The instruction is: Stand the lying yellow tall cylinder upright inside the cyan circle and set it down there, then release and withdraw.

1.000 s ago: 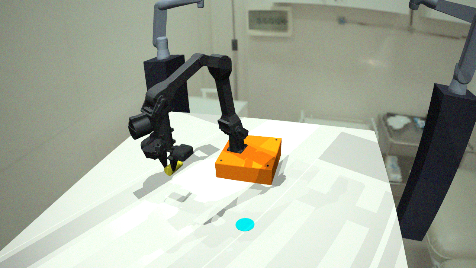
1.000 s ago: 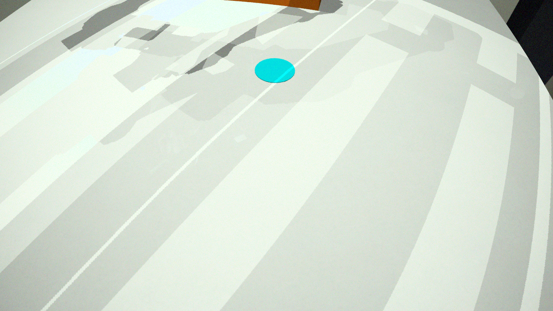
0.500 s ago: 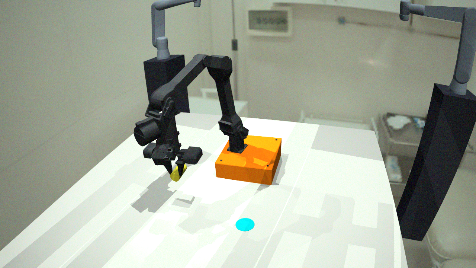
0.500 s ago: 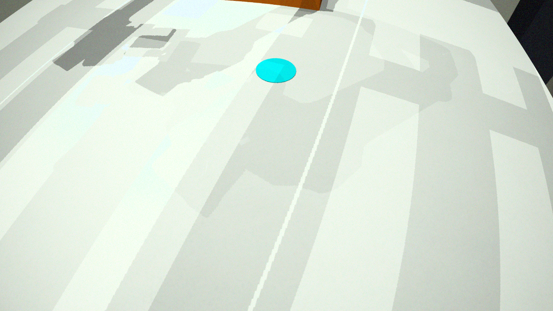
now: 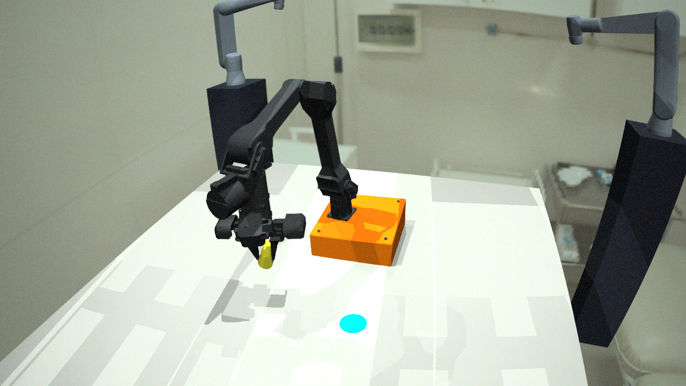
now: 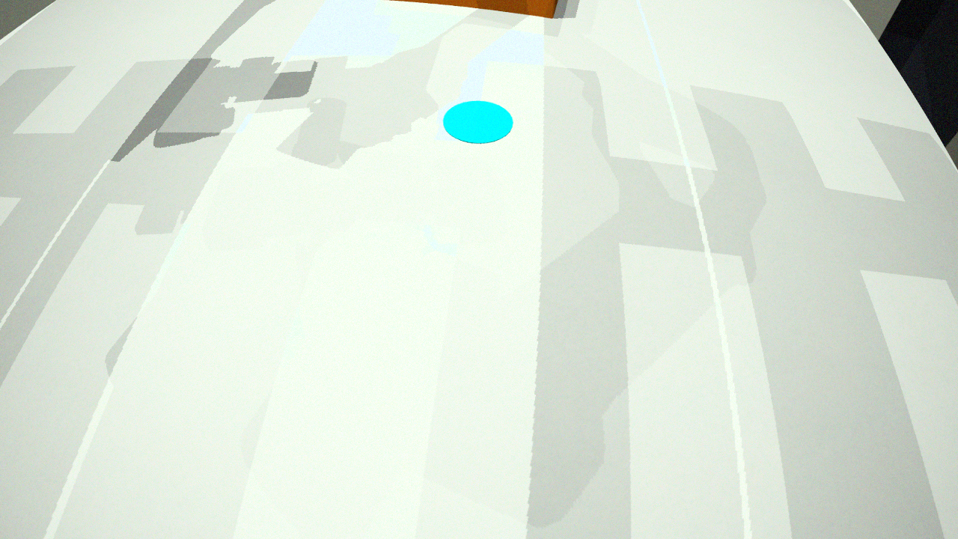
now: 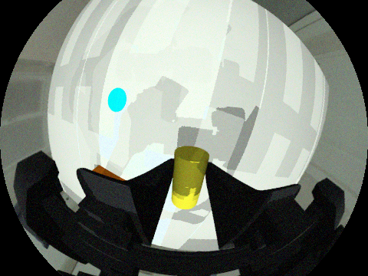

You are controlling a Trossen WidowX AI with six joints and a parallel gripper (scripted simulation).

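I have the yellow tall cylinder (image 5: 265, 257) clamped in the gripper (image 5: 263, 249), jaws partly closed around its middle so it hangs roughly level above the table (image 5: 479, 288), near the left edge. It must still be turned upright before setting it on end. The cyan circle (image 5: 352, 323) lies well apart, toward the near edge, bare. I see no readable writing.
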